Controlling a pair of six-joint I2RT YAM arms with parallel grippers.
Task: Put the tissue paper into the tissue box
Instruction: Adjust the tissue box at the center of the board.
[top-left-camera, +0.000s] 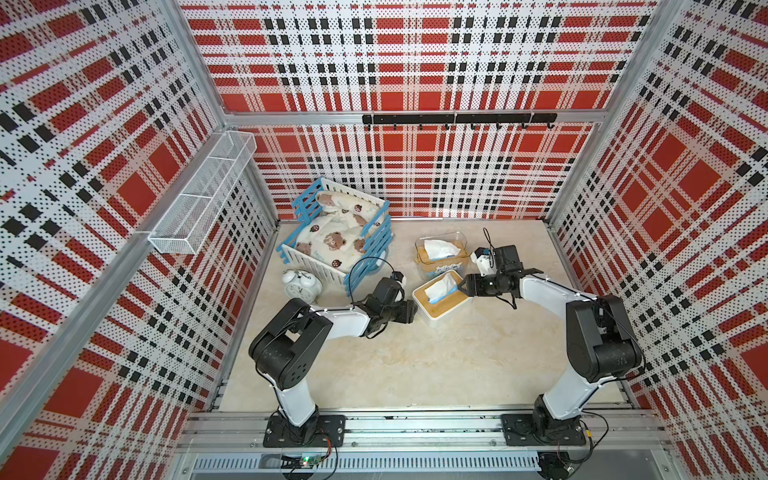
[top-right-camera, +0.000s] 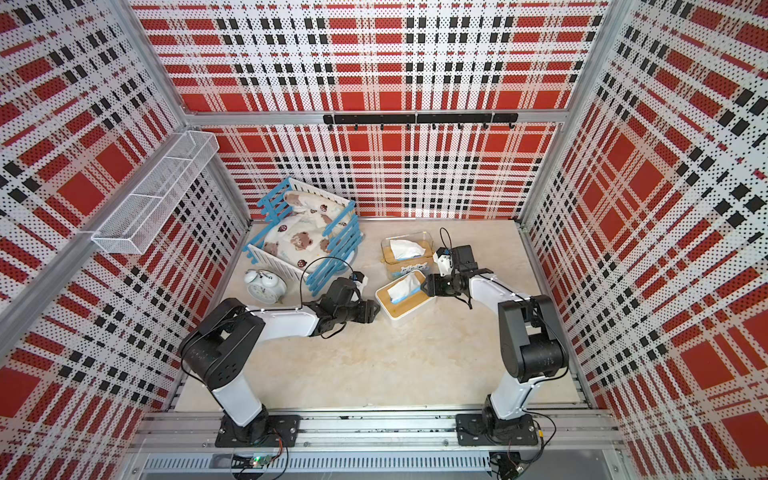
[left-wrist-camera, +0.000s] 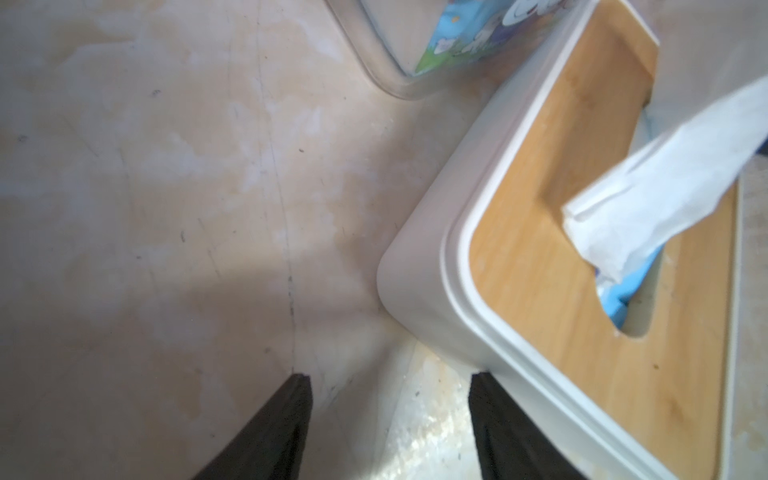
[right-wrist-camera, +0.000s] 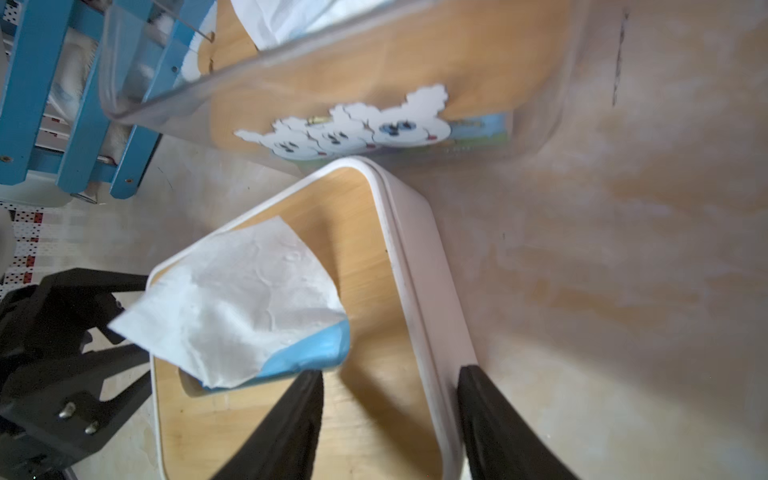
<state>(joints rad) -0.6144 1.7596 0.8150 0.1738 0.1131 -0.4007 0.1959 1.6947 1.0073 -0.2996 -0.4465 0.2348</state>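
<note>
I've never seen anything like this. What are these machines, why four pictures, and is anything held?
Two robot arms stand at a table. Two pictures look down from overhead; two come from cameras on the arms' wrists. On the table: a white tissue box with a tissue sticking out, a clear tissue box behind it, a blue crib and an alarm clock. The left gripper and right gripper, the arms' pincers, sit at opposite sides of the white box, both open, holding nothing.

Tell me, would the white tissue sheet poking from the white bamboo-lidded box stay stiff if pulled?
Probably floppy: the white tissue sheet sags and creases. Likely very light and easy to tear, since it looks thin. The white bamboo-lidded box might slide along unless steadied.
</note>
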